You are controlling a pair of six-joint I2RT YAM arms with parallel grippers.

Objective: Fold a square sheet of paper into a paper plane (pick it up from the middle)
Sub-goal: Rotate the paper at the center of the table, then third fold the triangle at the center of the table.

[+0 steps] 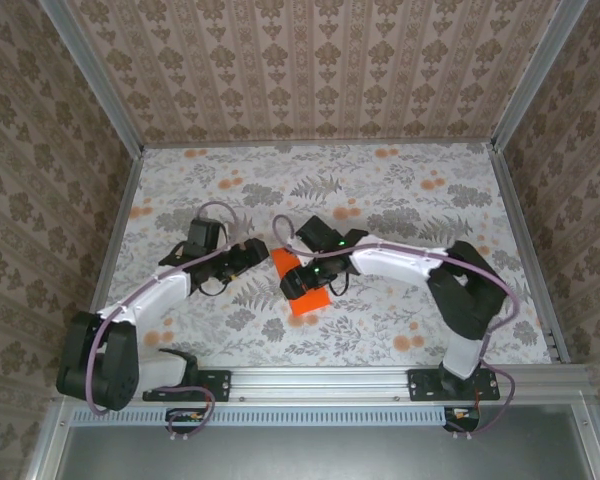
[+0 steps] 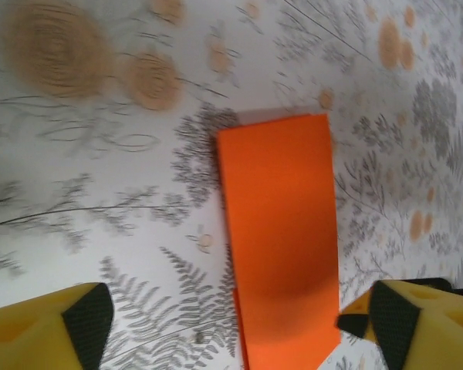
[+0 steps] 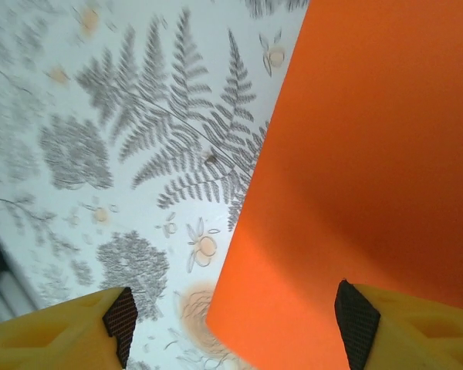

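The left hand (image 1: 260, 256) is spread wide, and its 2 yellow fingers (image 2: 38, 335) hover just left of the bright orange paper sheet (image 2: 278, 231). The sheet is folded to a long rectangle and lies flat mid-way across the flower-printed bench (image 1: 410, 200). Over it sits the right hand (image 1: 300, 276), also wide, gripping nothing.

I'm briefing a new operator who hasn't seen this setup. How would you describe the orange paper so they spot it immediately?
Find the flower-printed table. Near its middle lies the orange paper: a plain, solid bright-orange rectangle with straight edges, unlike the small pale printed blossoms scattered around it.
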